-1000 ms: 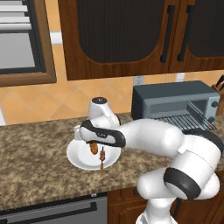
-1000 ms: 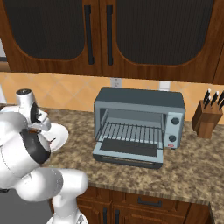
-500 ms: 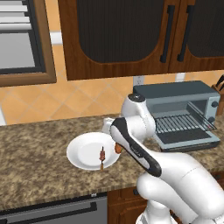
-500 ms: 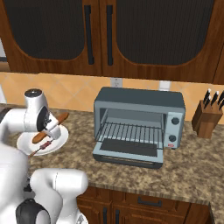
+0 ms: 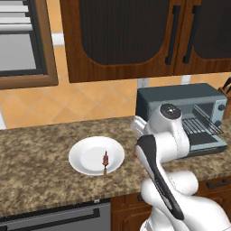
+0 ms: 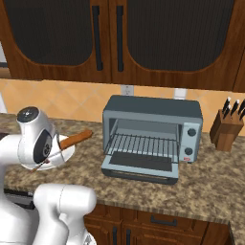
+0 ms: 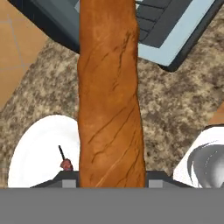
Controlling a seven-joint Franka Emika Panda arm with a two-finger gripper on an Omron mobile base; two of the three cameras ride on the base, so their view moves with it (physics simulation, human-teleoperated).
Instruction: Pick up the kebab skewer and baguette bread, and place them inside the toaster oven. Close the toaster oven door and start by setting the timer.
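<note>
The baguette bread [image 7: 109,96], a long orange-brown stick, runs up the middle of the hand view with my gripper [image 7: 111,180] shut on its near end. In the right base view the baguette bread [image 6: 76,139] juts out from behind my wrist, pointing toward the toaster oven [image 6: 153,115]. The toaster oven door [image 6: 141,165] lies folded down, and the wire rack is bare. On the white plate [image 5: 85,155] rests the kebab skewer [image 5: 105,160], also seen as the kebab skewer [image 7: 64,161] left of the bread.
A knife block [image 6: 226,129] stands right of the oven. Dark wood cabinets hang above the speckled stone counter [image 6: 201,191]. The oven's knobs [image 6: 191,133] sit on its right side. My own arm blocks much of the oven [image 5: 180,101] in the left base view.
My hand has swung from over the plate to the right, toward the oven, carrying the baguette off the plate. The skewer stays on the plate.
</note>
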